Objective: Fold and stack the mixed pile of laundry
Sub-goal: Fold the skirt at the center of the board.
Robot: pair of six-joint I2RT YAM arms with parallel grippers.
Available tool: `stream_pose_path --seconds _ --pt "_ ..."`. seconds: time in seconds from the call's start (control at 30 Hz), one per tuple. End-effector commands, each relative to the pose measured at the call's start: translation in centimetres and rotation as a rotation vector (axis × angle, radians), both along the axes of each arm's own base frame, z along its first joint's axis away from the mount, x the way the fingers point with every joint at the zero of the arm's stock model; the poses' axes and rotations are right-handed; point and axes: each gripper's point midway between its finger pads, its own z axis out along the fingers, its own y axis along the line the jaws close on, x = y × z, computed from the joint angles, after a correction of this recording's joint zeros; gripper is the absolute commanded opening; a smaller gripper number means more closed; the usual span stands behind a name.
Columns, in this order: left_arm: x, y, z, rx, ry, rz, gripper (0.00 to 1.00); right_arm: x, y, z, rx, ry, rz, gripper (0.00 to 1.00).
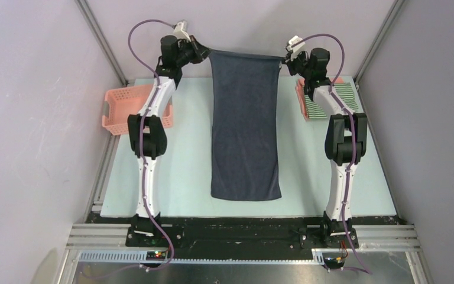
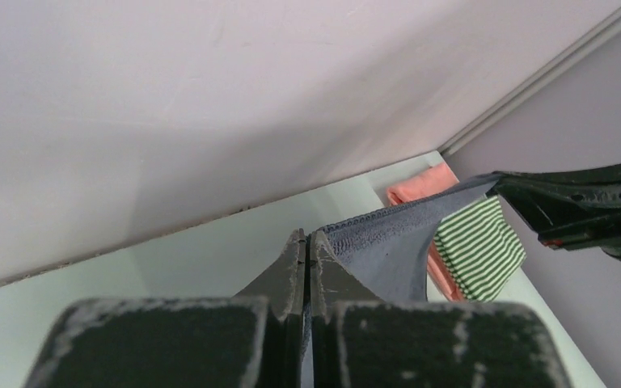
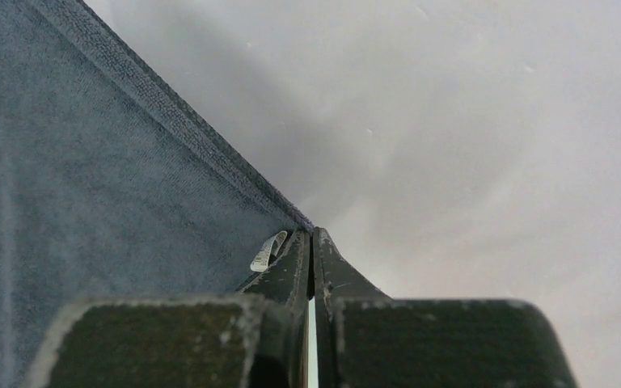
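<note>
A dark navy-grey cloth (image 1: 245, 124) hangs stretched between both arms at the back of the table, its lower end lying on the table near the front. My left gripper (image 1: 206, 54) is shut on its top left corner, and the hem (image 2: 372, 222) runs off from the pinched jaws of that gripper (image 2: 307, 242). My right gripper (image 1: 284, 61) is shut on the top right corner (image 3: 210, 186), the jaws of the gripper (image 3: 312, 236) pressed together beside a small white label (image 3: 267, 252). A green-and-white striped garment (image 1: 331, 100) lies folded on a salmon-pink one (image 2: 416, 186) at the back right.
A pink lattice basket (image 1: 127, 109) stands at the table's left edge. Grey walls close in the back and both sides. The folded stack sits under my right forearm (image 1: 334, 106).
</note>
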Motion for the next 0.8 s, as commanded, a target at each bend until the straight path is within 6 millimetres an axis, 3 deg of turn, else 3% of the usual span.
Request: stream_pose_path --seconds 0.0,0.1,0.13,0.17,0.2,0.23,0.27,0.3,0.33,0.37,0.4,0.43,0.47,0.5,0.53,0.57,0.6,0.67,0.7,0.73,0.77 --pt "0.9 3.5 0.5 -0.017 -0.053 0.042 0.0 0.3 -2.9 3.1 -0.046 -0.113 -0.091 0.0" --pt "-0.3 3.4 -1.0 -0.003 -0.01 0.025 0.0 -1.3 -2.6 2.4 -0.065 -0.084 -0.075 0.0" --pt "-0.6 3.3 -1.4 -0.001 0.002 0.017 0.0 -2.0 -2.3 1.4 -0.08 -0.063 -0.065 0.0" --pt "-1.3 3.3 -2.1 0.003 0.024 0.011 0.0 -2.7 -2.2 1.9 -0.094 -0.065 -0.062 0.0" --pt "-1.8 3.2 -2.5 0.005 0.039 -0.002 0.0 -3.5 -1.9 0.5 -0.103 -0.029 -0.055 0.0" --pt "-2.7 3.2 -3.3 0.011 0.067 -0.008 0.0 -4.5 -1.7 1.2 -0.114 -0.027 -0.048 0.0" --pt "-3.5 3.1 -2.7 0.011 0.068 -0.018 0.0 -5.5 -1.4 -0.6 -0.125 0.014 -0.037 0.0" --pt "-4.4 3.1 -4.5 0.013 0.117 -0.025 0.0 -6.4 -1.3 0.2 -0.136 0.005 -0.041 0.0" --pt "-5.3 2.9 -3.9 0.011 0.12 -0.038 0.0 -7.8 -0.9 -0.7 -0.144 0.028 -0.038 0.0" --pt "-6.3 2.9 -6.0 0.011 0.175 -0.045 0.0 -8.4 -0.7 -1.1 -0.149 0.033 -0.043 0.0" --pt "-7.0 2.8 -5.4 0.009 0.175 -0.051 0.0 -9.5 -0.8 -1.9 -0.152 0.058 -0.045 0.0" --pt "-8.1 2.8 -7.2 0.006 0.228 -0.054 0.0 -10.2 -0.6 -2.7 -0.156 0.085 -0.043 0.0" --pt "-8.8 2.9 -6.9 0.003 0.232 -0.054 0.0 -11.3 -0.7 -3.0 -0.159 0.104 -0.042 0.0" --pt "-9.9 2.9 -8.4 -0.003 0.282 -0.053 0.0 -12.0 -0.4 -3.7 -0.163 0.133 -0.037 0.0" --pt "-10.7 2.9 -8.0 -0.007 0.286 -0.047 0.0 -13.1 -0.4 -3.9 -0.165 0.147 -0.038 0.0" --pt "-12.0 2.7 -9.7 -0.025 0.346 -0.051 0.0 -13.8 -0.2 -4.3 -0.172 0.166 -0.039 0.0" --pt "-12.7 2.6 -9.2 -0.033 0.348 -0.061 0.0 -14.9 -0.2 -4.5 -0.176 0.177 -0.038 0.0" --pt "-15.2 2.4 -11.0 -0.042 0.414 -0.067 0.0 -16.6 -0.1 -5.4 -0.192 0.212 -0.053 0.0" --pt "-15.8 2.4 -11.1 -0.044 0.421 -0.067 0.0 -17.6 0.2 -6.4 -0.198 0.237 -0.05 0.0" --pt "-17.1 2.2 -11.1 -0.041 0.43 -0.067 0.0 -18.2 0.0 -5.7 -0.196 0.227 -0.066 0.0" --pt "-17.7 2.1 -11.1 -0.041 0.434 -0.059 0.0 -19.1 0.1 -6.7 -0.191 0.255 -0.07 0.0"
